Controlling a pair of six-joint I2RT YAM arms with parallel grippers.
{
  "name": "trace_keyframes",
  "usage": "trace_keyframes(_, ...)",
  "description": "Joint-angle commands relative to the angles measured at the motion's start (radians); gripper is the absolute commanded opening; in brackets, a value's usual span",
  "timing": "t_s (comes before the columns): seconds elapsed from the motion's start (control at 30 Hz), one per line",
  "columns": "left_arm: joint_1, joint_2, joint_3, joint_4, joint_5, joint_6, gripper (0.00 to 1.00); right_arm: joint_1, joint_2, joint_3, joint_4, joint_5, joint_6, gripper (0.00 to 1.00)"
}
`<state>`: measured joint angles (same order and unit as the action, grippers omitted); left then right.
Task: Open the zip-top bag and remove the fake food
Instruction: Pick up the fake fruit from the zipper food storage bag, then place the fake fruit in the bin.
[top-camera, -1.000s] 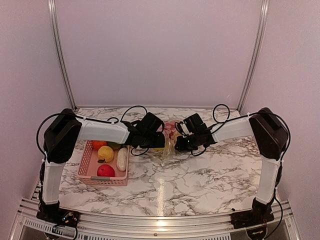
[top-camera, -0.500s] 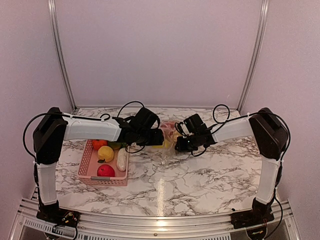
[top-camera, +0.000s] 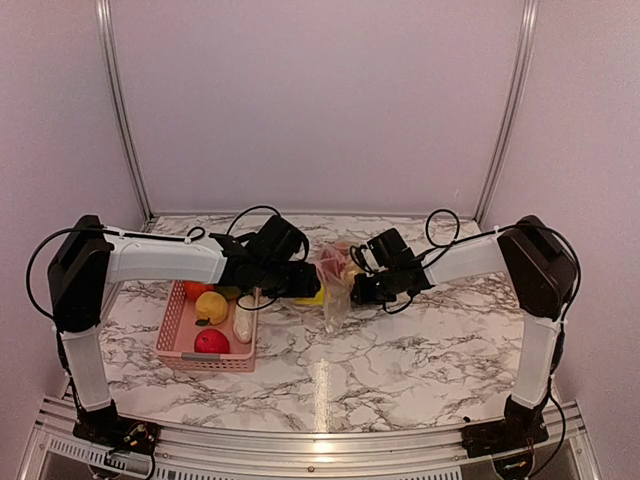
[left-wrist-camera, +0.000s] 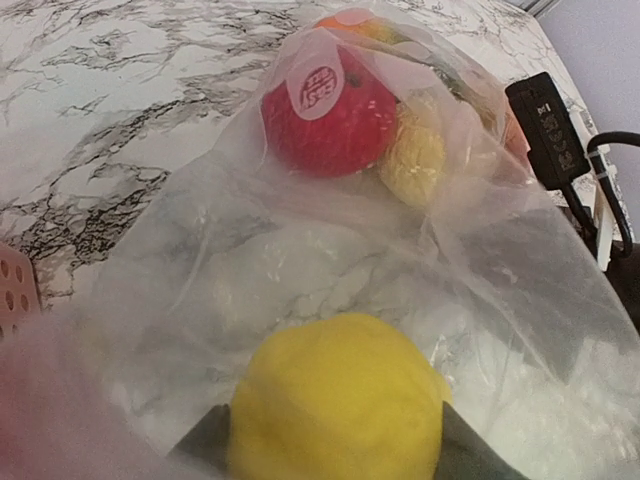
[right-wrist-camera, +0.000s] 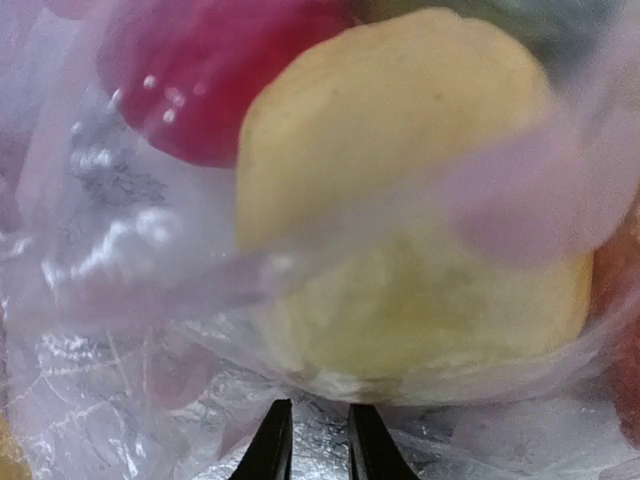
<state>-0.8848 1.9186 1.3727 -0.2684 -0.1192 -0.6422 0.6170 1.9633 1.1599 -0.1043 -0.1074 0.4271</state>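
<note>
The clear zip-top bag (top-camera: 336, 292) hangs between my two grippers at mid-table. My left gripper (top-camera: 303, 284) is shut on a yellow fake fruit (left-wrist-camera: 335, 400), held at the bag's mouth; its dark fingers (left-wrist-camera: 470, 450) show on either side of the fruit. Deeper in the bag (left-wrist-camera: 250, 250) lie a red fruit (left-wrist-camera: 325, 110), a pale yellow one (left-wrist-camera: 412, 155) and an orange one. My right gripper (top-camera: 358, 286) is shut on the bag's plastic (right-wrist-camera: 130, 280), its fingertips (right-wrist-camera: 270, 445) nearly together. The pale yellow fruit (right-wrist-camera: 420, 220) and the red fruit (right-wrist-camera: 200, 70) fill that view.
The pink perforated basket (top-camera: 172, 322) stands at the left and holds a yellow fruit (top-camera: 211, 306), a whitish one (top-camera: 243, 318), a red one (top-camera: 211, 341) and an orange-red one (top-camera: 197, 289). Its corner shows in the left wrist view (left-wrist-camera: 15, 290). Walls enclose the back and sides.
My left arm has drawn back to the left with the yellow fruit, moving it out of the bag towards the basket. The right gripper has stayed put holding the bag.
</note>
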Motion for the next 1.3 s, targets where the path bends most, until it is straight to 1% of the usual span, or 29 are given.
trace_keyframes(0.0, -0.008, -0.067, -0.035, -0.035, 0.024, 0.01, 0.5, -0.014, 0.013, -0.003, 0.012, 0.015, 0.012, 0.19)
trace_keyframes(0.33, -0.011, -0.087, -0.061, -0.06, 0.026, 0.011, 0.5, -0.017, 0.013, -0.003, 0.015, 0.012, 0.011, 0.19)
trace_keyframes(0.57, -0.017, -0.136, -0.064, -0.104, -0.012, 0.021, 0.5, -0.019, 0.011, -0.003, 0.017, 0.012, 0.011, 0.19)
trace_keyframes(0.8, -0.026, -0.189, -0.108, -0.14, -0.029, 0.016, 0.5, -0.019, 0.013, 0.001, 0.015, 0.009, 0.011, 0.19)
trace_keyframes(1.13, -0.027, -0.371, -0.247, -0.197, -0.131, -0.035, 0.5, -0.019, 0.001, 0.008, 0.005, 0.008, 0.006, 0.19)
trace_keyframes(1.27, -0.024, -0.442, -0.298, -0.244, -0.203, -0.07, 0.5, -0.019, -0.005, 0.009, 0.001, 0.006, 0.004, 0.19)
